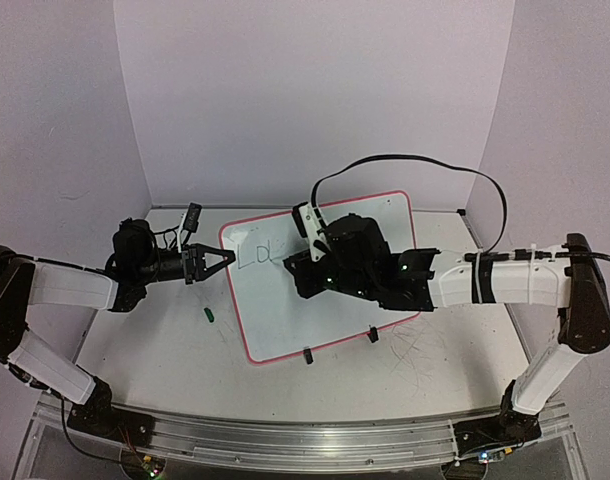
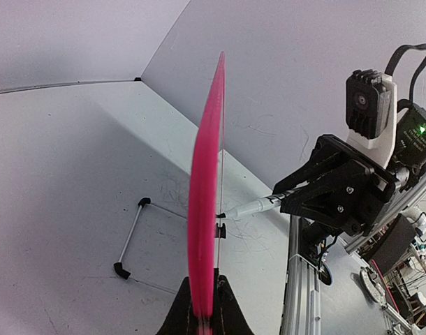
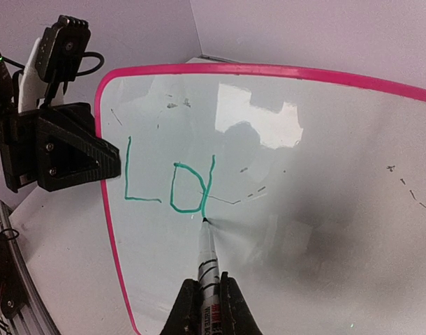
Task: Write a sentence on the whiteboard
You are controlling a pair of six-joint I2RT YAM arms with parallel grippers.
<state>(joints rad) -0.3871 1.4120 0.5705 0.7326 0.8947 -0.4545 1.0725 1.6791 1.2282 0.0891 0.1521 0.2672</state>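
A: Whiteboard (image 1: pixel 275 320) held firm?
B: Yes. The left gripper (image 2: pixel 202 310) pinches its pink rim in the middle of the table (image 1: pixel 135 340); the right gripper (image 3: pixel 206 300) is clamped on the marker (image 3: pixel 207 255), tip touching the green letters (image 3: pixel 172 183).
A: Worry?
B: The board looks propped, though I can't be sure; heavy pressure could shift it and skew the stroke.

Right arm (image 1: pixel 505 280) across the whiteboard (image 1: pixel 275 310); free tabletop (image 1: pixel 155 350) near-left, save perhaps a green cap (image 1: pixel 209 314).
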